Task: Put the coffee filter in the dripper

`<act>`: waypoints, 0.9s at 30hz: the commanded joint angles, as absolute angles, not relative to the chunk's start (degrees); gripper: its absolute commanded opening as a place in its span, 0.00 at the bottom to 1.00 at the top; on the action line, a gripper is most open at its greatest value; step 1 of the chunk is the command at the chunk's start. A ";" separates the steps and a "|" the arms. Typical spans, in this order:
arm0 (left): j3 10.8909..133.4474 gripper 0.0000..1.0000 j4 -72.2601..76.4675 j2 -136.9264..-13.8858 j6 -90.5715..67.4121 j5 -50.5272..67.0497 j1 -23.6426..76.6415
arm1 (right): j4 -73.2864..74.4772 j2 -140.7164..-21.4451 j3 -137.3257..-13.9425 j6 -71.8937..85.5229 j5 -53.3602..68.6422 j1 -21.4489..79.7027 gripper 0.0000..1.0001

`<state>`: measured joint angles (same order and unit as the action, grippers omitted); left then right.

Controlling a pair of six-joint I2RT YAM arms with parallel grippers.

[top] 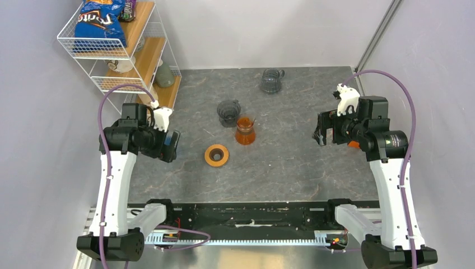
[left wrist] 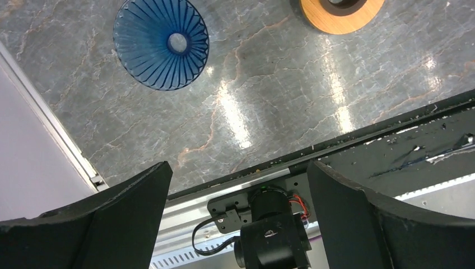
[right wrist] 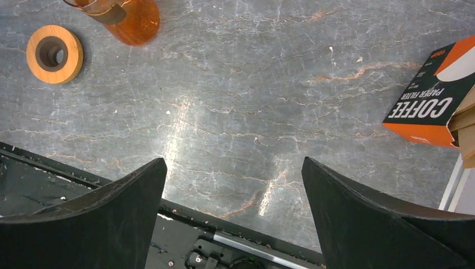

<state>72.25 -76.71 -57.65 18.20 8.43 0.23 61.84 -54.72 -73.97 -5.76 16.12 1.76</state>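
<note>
The dripper, a blue ribbed cone with a hole in its middle, lies on the grey marbled table in the left wrist view. In the top view it is hidden under my left arm. An orange and black box marked COFFEE PAPER FILTER lies at the right edge of the right wrist view, with tan paper edges at its open end. No loose filter shows. My left gripper hangs open and holds nothing. My right gripper is open too, with only table between its fingers.
An orange glass carafe stands mid-table beside a dark glass cup. A wooden ring lies nearer the arms. A glass mug stands at the back. A wire shelf with a snack bag fills the back left corner.
</note>
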 commanded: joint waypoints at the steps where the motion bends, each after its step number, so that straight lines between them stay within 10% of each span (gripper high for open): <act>1: 75.86 1.00 -76.61 -59.53 19.31 13.25 0.09 | 61.87 -54.52 -75.60 -4.66 18.02 1.46 0.99; 18: 107.76 0.94 -67.42 -95.77 6.35 43.76 12.50 | 72.09 -72.45 -91.98 -7.20 26.21 1.05 0.99; 27: 96.07 0.81 -39.39 -100.81 -20.40 51.44 14.77 | 60.35 -93.12 -93.51 8.49 44.55 1.14 0.99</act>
